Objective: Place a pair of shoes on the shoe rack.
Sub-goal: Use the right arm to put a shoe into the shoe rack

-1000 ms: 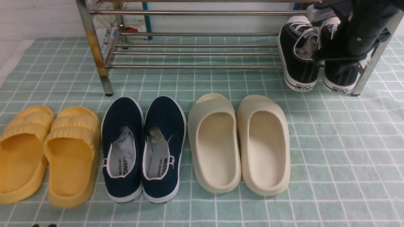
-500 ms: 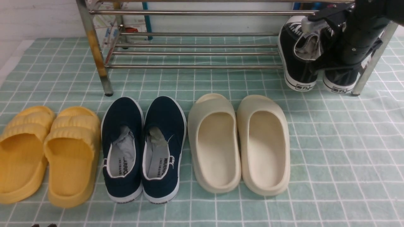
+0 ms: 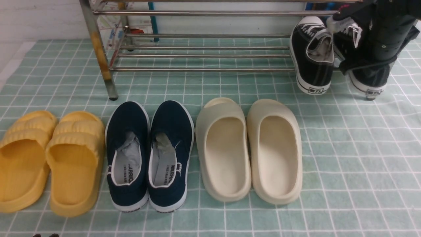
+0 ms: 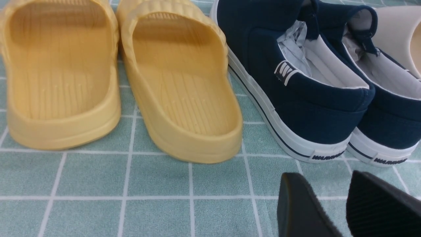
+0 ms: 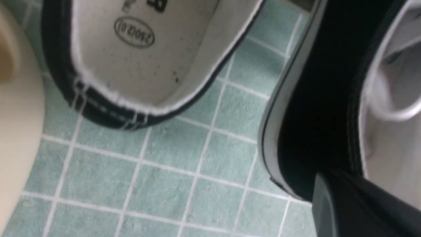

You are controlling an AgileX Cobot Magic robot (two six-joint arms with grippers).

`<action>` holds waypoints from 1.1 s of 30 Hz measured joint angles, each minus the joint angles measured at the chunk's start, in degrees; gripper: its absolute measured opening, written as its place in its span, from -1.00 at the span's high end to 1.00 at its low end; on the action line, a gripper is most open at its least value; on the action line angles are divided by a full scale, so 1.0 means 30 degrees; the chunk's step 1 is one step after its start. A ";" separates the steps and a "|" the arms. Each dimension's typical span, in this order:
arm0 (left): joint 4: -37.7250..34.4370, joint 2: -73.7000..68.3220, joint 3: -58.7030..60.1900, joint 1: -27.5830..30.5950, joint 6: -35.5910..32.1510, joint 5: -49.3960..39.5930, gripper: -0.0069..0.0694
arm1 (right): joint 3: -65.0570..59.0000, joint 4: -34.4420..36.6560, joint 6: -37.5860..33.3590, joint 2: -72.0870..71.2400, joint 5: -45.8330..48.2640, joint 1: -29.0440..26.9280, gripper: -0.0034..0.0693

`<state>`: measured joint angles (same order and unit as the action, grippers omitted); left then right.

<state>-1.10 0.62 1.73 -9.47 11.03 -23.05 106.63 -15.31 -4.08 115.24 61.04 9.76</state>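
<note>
My right gripper is clamped on the collar of one black canvas lace-up sneaker, which I judge light, soft-walled and firmest at that rim. Its twin rests on the shiny steel-tube shoe rack, lower bars, right end. A second ago both heels sat level there; now mine hangs tilted, swung rightward.

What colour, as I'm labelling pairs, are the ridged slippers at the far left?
The slippers are plain yellow all over; the left wrist view shows them best.
</note>
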 joint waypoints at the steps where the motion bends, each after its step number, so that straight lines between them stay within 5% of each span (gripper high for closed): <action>1: 0.0000 0.0000 0.0000 0.0000 0.0000 0.0000 0.19 | 0.0000 0.0188 0.0026 0.0000 -0.0182 0.0000 0.90; 16: 0.0000 0.0000 0.0000 0.0000 0.0000 0.0000 0.19 | -0.0417 0.4873 0.0126 -0.3231 0.0260 0.0000 0.88; 25: 0.0000 0.0000 0.0000 0.0000 0.0000 0.0000 0.19 | -0.7656 0.2431 0.0347 -0.4109 -0.0052 -0.0454 0.88; 33: 0.0000 0.0000 0.0000 0.0000 0.0000 0.0000 0.19 | -0.8756 0.0916 0.1711 -0.3526 -0.6070 -0.1337 0.88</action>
<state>-1.10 0.62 1.73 -9.47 11.03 -23.05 80.36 -12.56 1.06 104.66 42.83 5.75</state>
